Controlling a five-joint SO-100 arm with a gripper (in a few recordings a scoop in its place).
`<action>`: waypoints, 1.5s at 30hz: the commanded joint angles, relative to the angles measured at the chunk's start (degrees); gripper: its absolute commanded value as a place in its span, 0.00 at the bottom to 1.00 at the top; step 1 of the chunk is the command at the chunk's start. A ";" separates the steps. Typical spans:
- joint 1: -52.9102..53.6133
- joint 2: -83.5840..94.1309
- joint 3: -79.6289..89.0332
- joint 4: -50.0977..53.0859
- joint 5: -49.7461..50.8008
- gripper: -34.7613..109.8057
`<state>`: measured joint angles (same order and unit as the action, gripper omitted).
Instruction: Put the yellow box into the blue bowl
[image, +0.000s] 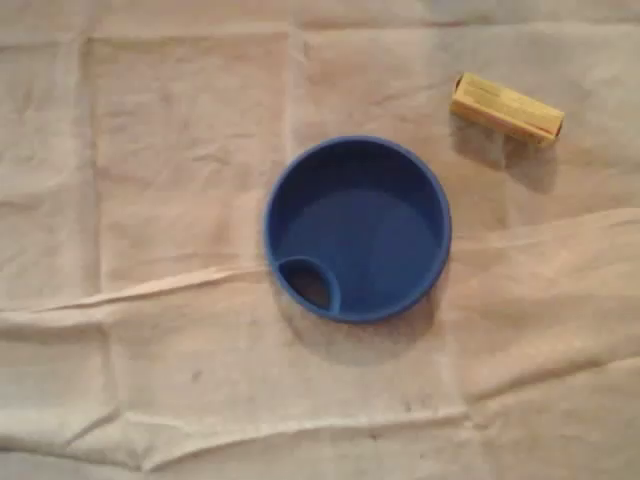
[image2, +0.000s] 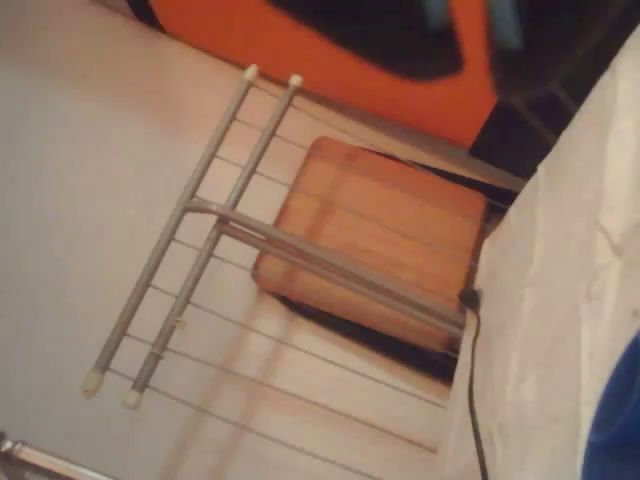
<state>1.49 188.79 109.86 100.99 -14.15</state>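
One yellow rectangular cardboard box (image: 506, 108) lies on its side on the creased cream cloth (image: 150, 150) covering the table, well apart from the one round blue plastic bowl (image: 268, 225), up and to the right of it in the overhead view. The bowl holds nothing and has one small inner pocket (image: 310, 282). In the wrist view, one grey metal drying rack (image2: 230, 215) stands by one wooden stool (image2: 390, 230). I cannot tell whether the jaws are open or closed.

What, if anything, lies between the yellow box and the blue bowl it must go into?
Nothing visible: in the overhead view, just bare wrinkled cloth separates the yellow box from the blue bowl.
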 joint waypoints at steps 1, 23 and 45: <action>0.18 2.29 -0.44 -0.44 -0.35 0.24; 0.18 2.29 -0.44 -0.44 -0.35 0.24; 0.00 -24.26 -0.62 -9.93 0.35 0.24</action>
<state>1.58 172.44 110.30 95.01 -14.15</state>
